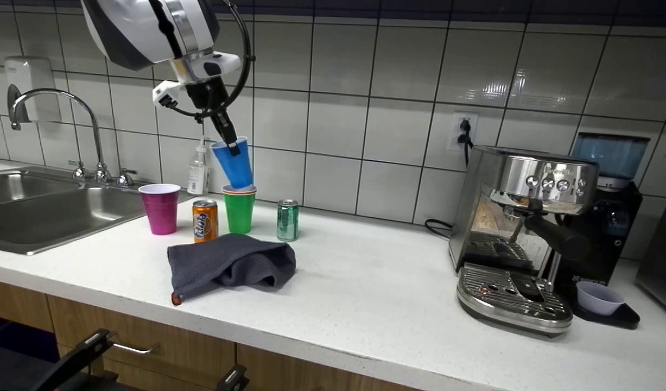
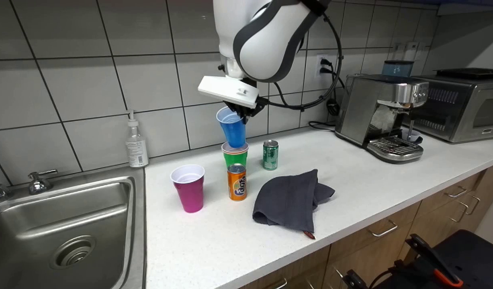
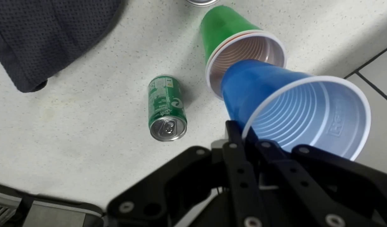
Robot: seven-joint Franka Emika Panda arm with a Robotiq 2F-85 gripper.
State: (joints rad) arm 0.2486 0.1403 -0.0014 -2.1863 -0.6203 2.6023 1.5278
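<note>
My gripper (image 3: 243,130) is shut on the rim of a blue cup (image 3: 259,78), one finger inside and one outside. The blue cup hangs tilted with its base at or just above the mouth of a green cup (image 3: 223,26); I cannot tell if they touch. The green cup stands upright and has an orange-edged rim nested in it. In both exterior views the blue cup (image 1: 235,168) (image 2: 234,134) is over the green cup (image 1: 239,213) (image 2: 235,159). A green can (image 3: 165,97) stands beside them. An orange can (image 1: 205,222) (image 2: 237,183) stands in front of the green cup.
A magenta cup (image 1: 162,210) stands near the sink (image 1: 94,212). A dark cloth (image 1: 229,263) lies on the counter, with a small red-brown thing (image 1: 176,299) under its edge. A soap bottle (image 2: 136,146) stands by the wall. A coffee machine (image 1: 522,228) stands farther along.
</note>
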